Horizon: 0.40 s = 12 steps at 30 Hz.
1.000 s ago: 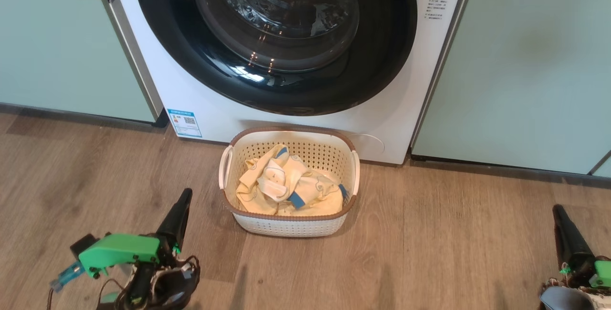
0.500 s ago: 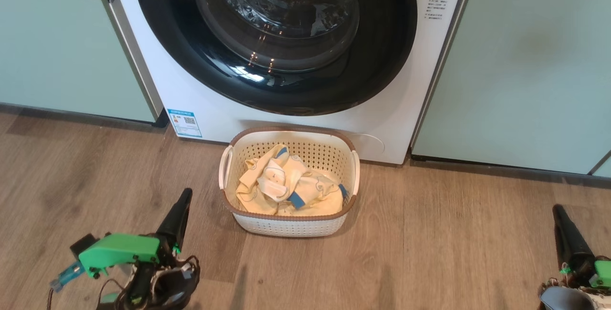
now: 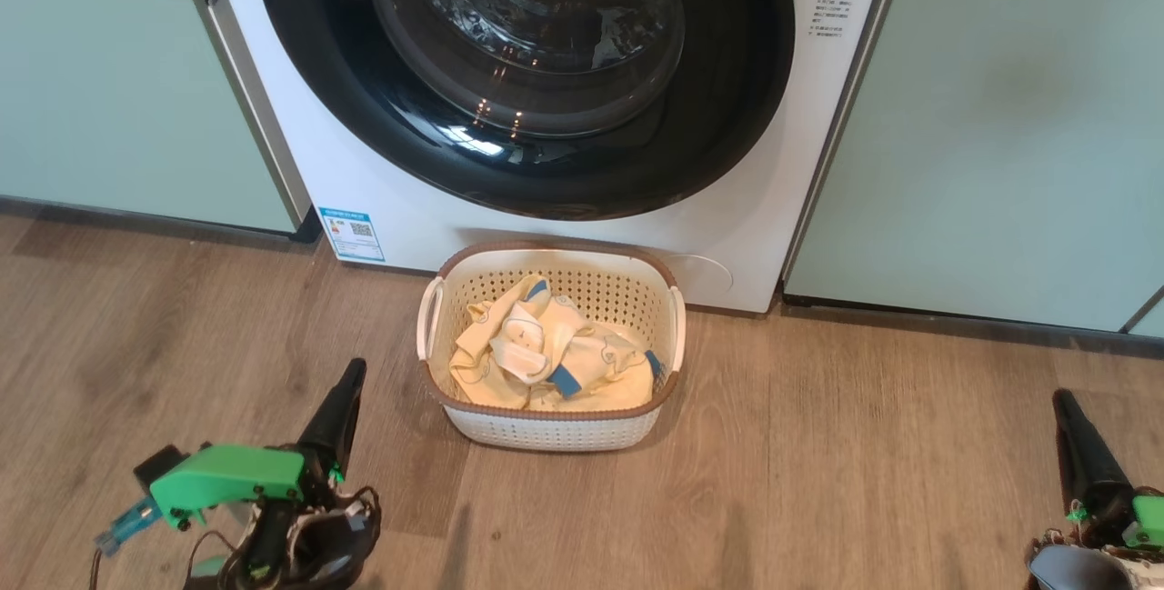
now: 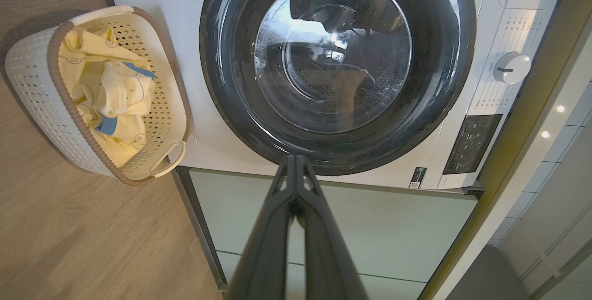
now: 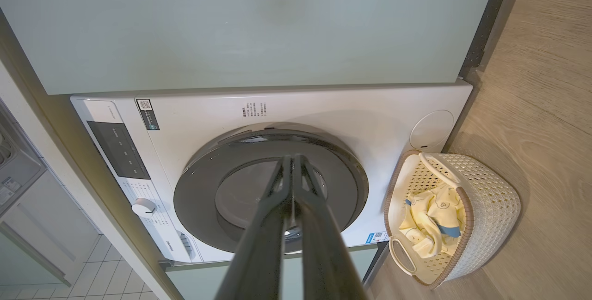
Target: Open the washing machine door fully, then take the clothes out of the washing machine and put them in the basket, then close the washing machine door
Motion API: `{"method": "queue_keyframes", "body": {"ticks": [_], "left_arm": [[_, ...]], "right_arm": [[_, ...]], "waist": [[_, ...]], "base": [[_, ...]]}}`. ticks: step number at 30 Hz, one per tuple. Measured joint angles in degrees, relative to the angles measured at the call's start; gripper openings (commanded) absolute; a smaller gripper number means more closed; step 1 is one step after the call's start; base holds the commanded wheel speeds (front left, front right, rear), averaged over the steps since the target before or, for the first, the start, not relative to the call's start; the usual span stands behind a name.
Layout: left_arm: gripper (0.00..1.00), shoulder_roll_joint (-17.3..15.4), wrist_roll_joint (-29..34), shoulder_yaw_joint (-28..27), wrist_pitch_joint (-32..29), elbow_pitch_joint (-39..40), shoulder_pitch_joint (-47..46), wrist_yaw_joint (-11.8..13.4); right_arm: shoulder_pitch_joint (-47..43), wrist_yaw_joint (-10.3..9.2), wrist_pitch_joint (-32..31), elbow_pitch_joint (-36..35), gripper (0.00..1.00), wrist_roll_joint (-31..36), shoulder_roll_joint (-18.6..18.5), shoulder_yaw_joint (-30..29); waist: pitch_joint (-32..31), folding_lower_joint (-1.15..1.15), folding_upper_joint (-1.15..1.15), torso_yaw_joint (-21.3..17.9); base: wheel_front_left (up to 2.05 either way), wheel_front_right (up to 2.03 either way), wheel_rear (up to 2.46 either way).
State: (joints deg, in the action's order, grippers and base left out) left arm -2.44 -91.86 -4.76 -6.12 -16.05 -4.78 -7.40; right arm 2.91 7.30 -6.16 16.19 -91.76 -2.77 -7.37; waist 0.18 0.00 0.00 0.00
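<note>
Since the door (image 3: pixel 546 72) sits shut on the washer (image 3: pixel 409 226) and the clothes (image 3: pixel 546 358) lie in the basket (image 3: pixel 555 431) before it, work looks done; left pincer (image 3: pixel 353 370) and right pincer (image 3: pixel 1062 401) hang pressed together, empty.

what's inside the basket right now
The basket holds the clothes: a crumpled cream-yellow heap with blue trim patches, lying below the rim. The heap covers most of the basket's floor, so anything beneath it cannot be seen.
</note>
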Motion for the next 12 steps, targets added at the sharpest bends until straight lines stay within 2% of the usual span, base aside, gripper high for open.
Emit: {"method": "queue_keyframes", "body": {"ticks": [12], "left_arm": [[0.00,0.01,0.00,0.00,0.00,0.00,0.00,0.00]], "right_arm": [[0.00,0.00,0.00,0.00,0.00,0.00,0.00,0.00]], "waist": [[0.00,0.00,0.00,0.00]], "base": [[0.00,0.00,0.00]]}}
